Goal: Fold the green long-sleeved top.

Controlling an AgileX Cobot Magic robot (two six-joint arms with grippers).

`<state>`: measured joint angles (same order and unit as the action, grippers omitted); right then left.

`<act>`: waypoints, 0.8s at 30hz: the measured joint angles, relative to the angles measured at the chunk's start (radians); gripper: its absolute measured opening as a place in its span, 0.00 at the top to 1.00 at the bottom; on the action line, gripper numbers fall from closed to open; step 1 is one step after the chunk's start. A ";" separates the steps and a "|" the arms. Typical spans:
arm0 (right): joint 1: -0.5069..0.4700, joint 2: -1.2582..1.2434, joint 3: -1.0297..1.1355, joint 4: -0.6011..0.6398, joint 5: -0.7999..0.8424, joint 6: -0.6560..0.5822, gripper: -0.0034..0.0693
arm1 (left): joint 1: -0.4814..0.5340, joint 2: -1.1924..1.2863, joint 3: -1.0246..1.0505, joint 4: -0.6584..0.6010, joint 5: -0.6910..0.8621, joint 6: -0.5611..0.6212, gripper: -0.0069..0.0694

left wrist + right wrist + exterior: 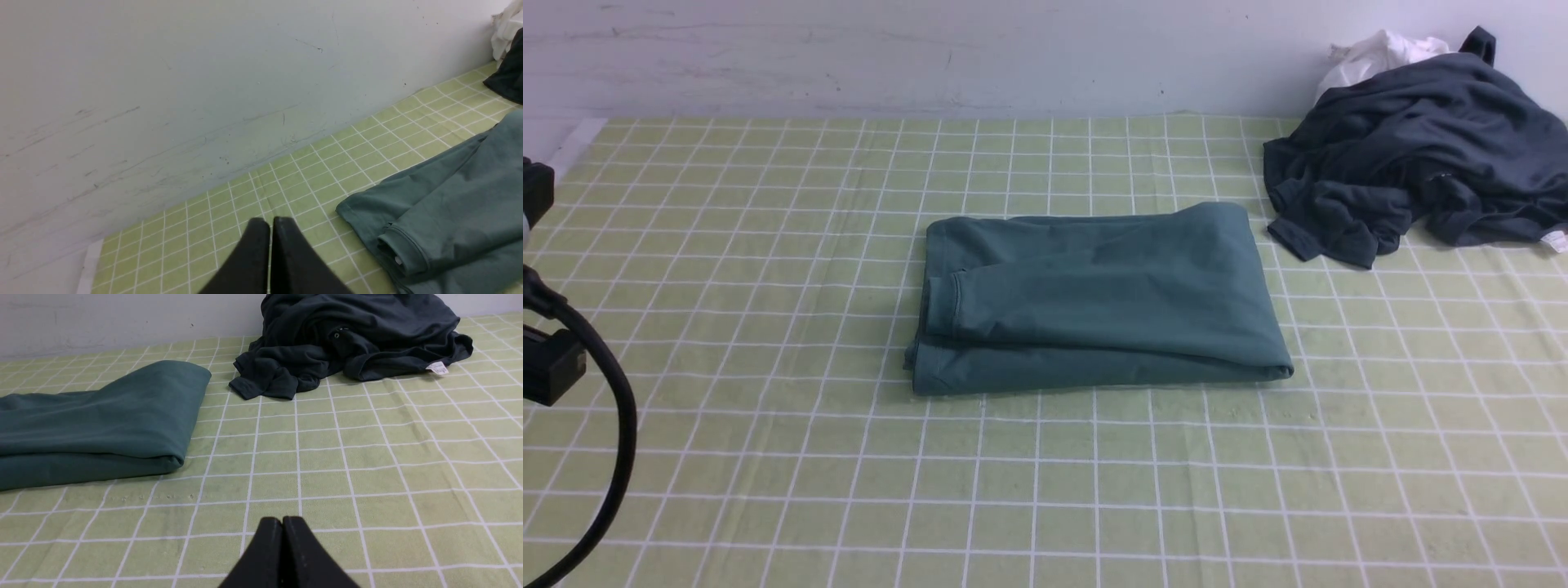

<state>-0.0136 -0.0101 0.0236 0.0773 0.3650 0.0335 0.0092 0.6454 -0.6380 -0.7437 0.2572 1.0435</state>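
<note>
Here, green checked tablecloth (768,457) meets scuffed white wall (931,49); left claw (269,222) and right claw (282,522) pressed together.

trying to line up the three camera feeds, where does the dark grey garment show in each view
Front view: the dark grey garment lies crumpled at the far right by the wall, on the checked cloth.
Left wrist view: only a dark corner of it at the picture's edge.
Right wrist view: a heap by the wall.
Shared landmark: the folded green long-sleeved top, beside it in all three.
</note>
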 joint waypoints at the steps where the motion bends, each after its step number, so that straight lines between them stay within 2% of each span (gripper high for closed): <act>1: 0.000 0.000 0.000 0.000 0.000 0.000 0.96 | 0.000 0.000 0.000 0.000 0.000 0.000 0.91; 7: 0.000 0.000 0.000 0.000 0.001 0.000 0.96 | -0.009 -0.069 0.075 -0.038 -0.029 -0.001 0.91; 19: -0.003 0.000 0.000 0.001 0.001 -0.002 0.96 | -0.042 -0.541 0.501 -0.114 -0.128 -0.007 0.91; 24: -0.003 0.000 0.000 0.001 0.001 -0.002 0.96 | -0.049 -0.584 0.632 -0.054 -0.126 -0.182 0.91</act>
<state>-0.0168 -0.0101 0.0236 0.0781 0.3661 0.0312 -0.0400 0.0616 -0.0061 -0.7973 0.1309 0.8620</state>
